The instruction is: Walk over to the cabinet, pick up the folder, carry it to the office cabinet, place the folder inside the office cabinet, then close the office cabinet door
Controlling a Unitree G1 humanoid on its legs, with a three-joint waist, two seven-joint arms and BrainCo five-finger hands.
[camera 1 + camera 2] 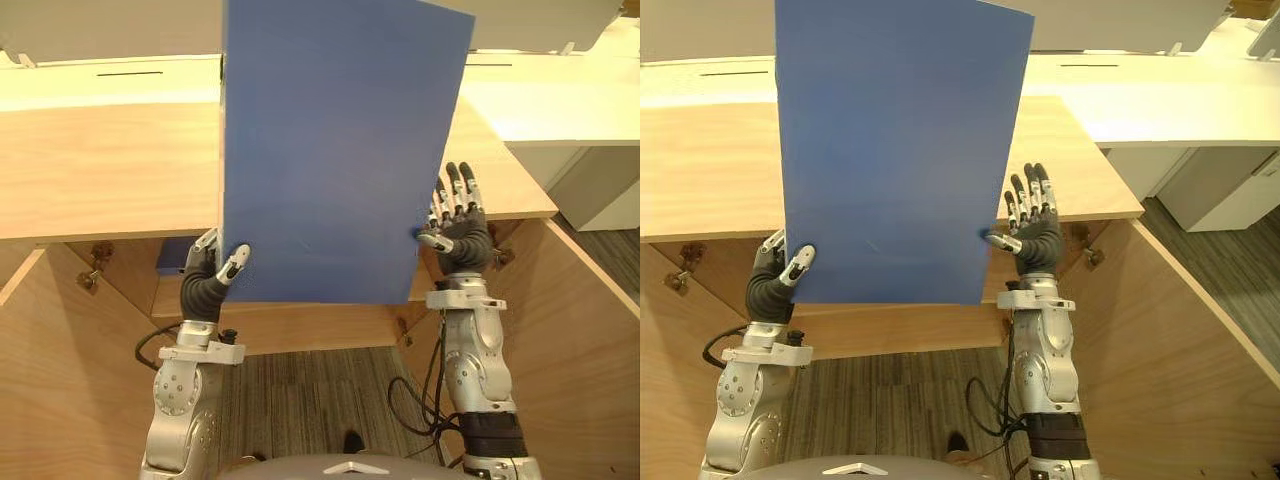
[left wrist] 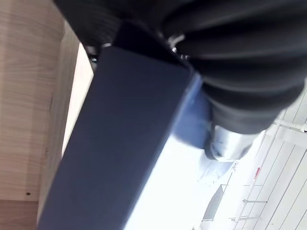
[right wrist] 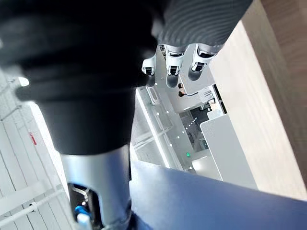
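Now your folder [image 1: 335,150] stands upright, long axis vertical, above the cabinet [image 1: 100,170]. Your left hand [image 1: 205,285] pinches its lower corner, thumb in front and fingers behind. Your right hand [image 1: 462,235] has straight fingers, its thumb touching the right edge. The opening lies below, between the swung-out doors [image 1: 585,340]; you'll likely need to lower and tip the folder.

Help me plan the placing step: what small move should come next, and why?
Probably lower the blue folder toward the opening of the office cabinet. The folder stands upright, reaching above the cabinet's top. The left hand pinches its lower corner, the right hand steadies its edge with straight fingers, and both doors stand open.
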